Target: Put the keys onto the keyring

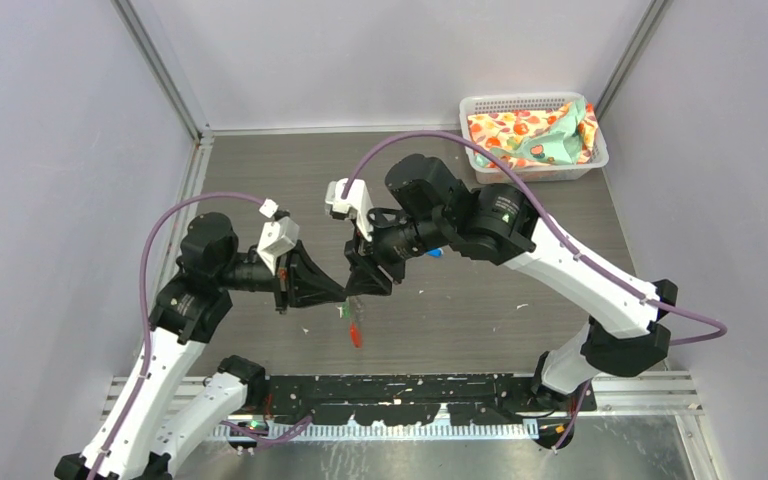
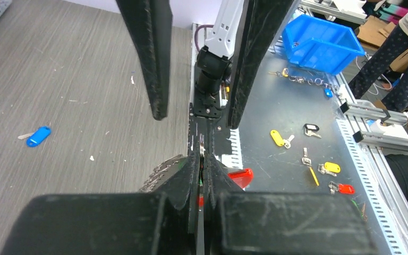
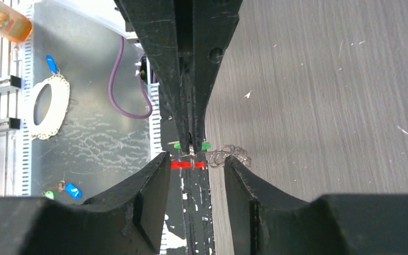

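Progress: partial at best. Left gripper [image 2: 202, 164] is clenched on the keyring's wire, with the green key [image 3: 206, 144] just under the tips. Ring [image 3: 228, 155] hangs just beside those tips with its loops bunched to one side, and its red tag [image 3: 187, 164] sits just under the key. I cannot tell whether the key is threaded on the wire or only caught against it, because the fingers hide the joint. Right gripper [image 3: 195, 162] has its jaws apart and holds nothing. One finger stands on either side of tag and key, touching neither as far as I can see. Blue key [image 2: 38, 135] lies flat on the table [image 1: 520, 300], well apart, to the right of and farther than the grippers. It is off the ring, so that one is wholly left to do.

Pose: the left arm reaches in from the left, fingers pointing right and slightly near. The right arm folds back from the right, with its gripper aimed left and near. The two grippers face tip to tip above mid-table.
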`<state>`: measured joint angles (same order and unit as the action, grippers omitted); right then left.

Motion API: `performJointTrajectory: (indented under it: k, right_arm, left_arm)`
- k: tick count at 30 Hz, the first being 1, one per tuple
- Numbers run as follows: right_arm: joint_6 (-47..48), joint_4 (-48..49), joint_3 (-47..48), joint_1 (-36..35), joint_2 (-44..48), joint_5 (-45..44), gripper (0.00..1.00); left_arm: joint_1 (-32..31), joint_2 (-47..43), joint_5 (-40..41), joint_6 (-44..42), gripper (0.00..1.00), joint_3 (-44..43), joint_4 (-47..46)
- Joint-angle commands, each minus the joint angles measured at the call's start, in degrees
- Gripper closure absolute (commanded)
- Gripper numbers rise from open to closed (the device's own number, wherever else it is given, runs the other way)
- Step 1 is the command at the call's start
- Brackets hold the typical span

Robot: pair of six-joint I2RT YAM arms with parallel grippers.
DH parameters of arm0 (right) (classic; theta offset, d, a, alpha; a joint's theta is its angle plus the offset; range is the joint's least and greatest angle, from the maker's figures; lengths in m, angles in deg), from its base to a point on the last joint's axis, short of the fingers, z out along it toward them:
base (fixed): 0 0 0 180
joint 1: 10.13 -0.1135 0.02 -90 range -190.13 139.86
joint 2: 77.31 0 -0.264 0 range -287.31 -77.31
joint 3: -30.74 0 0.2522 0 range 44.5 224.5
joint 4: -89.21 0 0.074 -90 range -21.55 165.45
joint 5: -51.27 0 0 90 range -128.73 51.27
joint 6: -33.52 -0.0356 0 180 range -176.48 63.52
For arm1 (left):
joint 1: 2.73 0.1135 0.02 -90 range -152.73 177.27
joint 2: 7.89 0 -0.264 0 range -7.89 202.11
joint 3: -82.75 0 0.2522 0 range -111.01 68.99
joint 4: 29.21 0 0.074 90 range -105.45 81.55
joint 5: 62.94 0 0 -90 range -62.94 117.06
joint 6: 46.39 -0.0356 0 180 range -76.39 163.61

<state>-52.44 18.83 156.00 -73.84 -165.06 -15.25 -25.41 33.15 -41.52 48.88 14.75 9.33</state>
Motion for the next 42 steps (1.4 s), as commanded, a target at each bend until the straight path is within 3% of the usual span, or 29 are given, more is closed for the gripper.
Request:
performJointTrajectory:
  k: [1,15,17,20,24,26,30,37,42]
  right_arm:
    - [2.73,-3.66,2.77,-0.2,-0.37,2.96,0.56]
    - [3.74,-3.97,3.91,-0.2,-3.43,5.5,0.75]
    - [3.83,-4.02,3.91,-0.22,-3.49,5.6,0.81]
    - [4.29,-4.11,3.85,-0.19,-3.41,5.67,0.98]
    - [3.88,-2.31,2.45,-0.27,-2.45,4.94,0.99]
    - [3.2,1.47,-0.26,-0.17,0.0,2.99,0.99]
    - [2.14,14.12,-10.77,-0.13,7.92,0.5,0.99]
    - [0.36,26.71,-21.61,-0.18,15.92,0.22,0.99]
    - [-0.08,30.01,-25.22,-0.18,18.15,2.24,0.99]
  left_arm:
    - [-0.17,0.39,-0.72,-0.3,1.0,-2.66,0.28]
    - [-0.2,2.97,-4.51,0.11,1.0,-4.93,0.76]
    - [-0.18,3.0,-4.93,0.09,1.0,-5.0,0.97]
    - [-0.19,2.9,-5.59,-0.05,1.0,-5.08,1.04]
    - [-0.18,2.74,-5.63,-0.18,0.98,-4.84,1.4]
    - [-0.2,2.53,-4.39,-0.2,0.82,-4.84,2.01]
    - [-0.18,0.87,-2.13,-0.96,0.71,-5.14,3.42]
    - [-0.17,-1.57,2.46,-1.3,0.71,-3.76,4.72]
    - [-0.2,-2.32,7.77,2.19,0.71,-2.13,-2.56]
